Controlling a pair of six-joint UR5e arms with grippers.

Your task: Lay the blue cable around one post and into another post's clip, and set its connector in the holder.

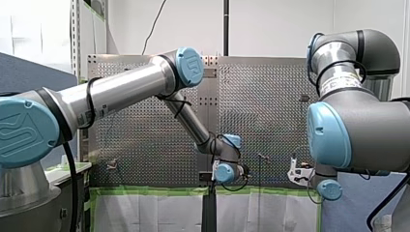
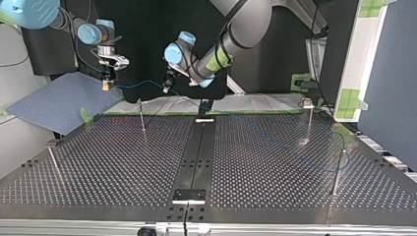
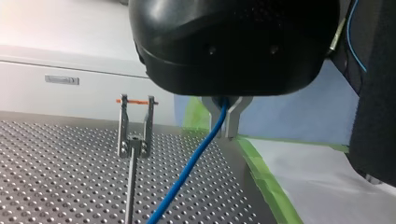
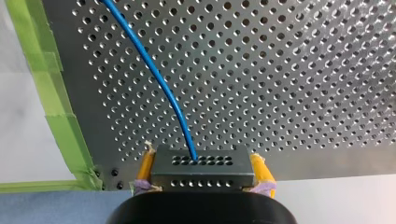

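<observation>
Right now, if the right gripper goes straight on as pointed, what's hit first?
Probably the perforated table, near its green tape edge. The connector held in my right gripper leads, so it touches first; the blue cable runs out ahead. Depth unclear.

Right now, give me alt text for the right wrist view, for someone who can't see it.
My yellow-padded right gripper is shut on a dark connector pierced with two rows of holes. The blue cable leaves the connector and curves away over the perforated table, whose edge is lined with green tape.
</observation>
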